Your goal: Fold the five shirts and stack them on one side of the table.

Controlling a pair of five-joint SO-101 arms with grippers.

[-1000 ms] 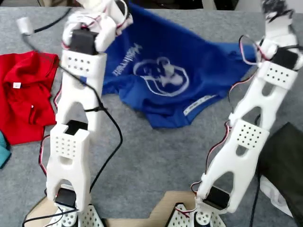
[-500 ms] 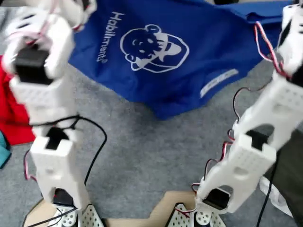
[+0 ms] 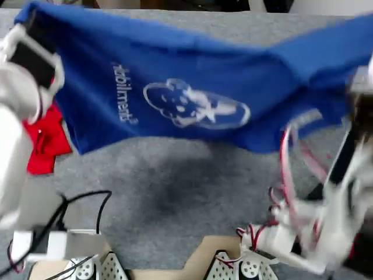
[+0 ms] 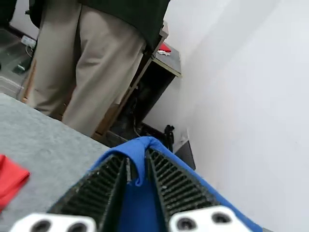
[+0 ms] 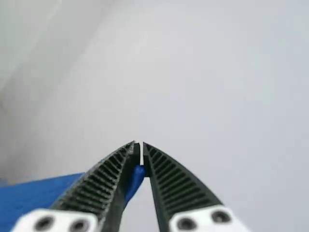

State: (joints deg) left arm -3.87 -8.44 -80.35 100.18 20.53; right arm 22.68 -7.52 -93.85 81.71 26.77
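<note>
Clamping shut, left gripper (image 4: 137,160) and right gripper (image 5: 138,148) each pinch an edge of the blue shirt (image 3: 192,76); it has gone from crumpled on the table (image 3: 175,186) to hoisted, stretched mid-air. Likely spreading flat before folding.

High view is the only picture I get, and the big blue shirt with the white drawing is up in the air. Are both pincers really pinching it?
Observer: The left one is. The left pincer is shut on a fold of the blue fabric shirt.
Operator: And the other one?
Observer: The right pincer is shut too, with a thin blue edge of the shirt caught between its ridged fingers.
Operator: What is past the table?
Observer: Beyond the far edge of the grey table, a dark cabinet stands against a white wall.
</note>
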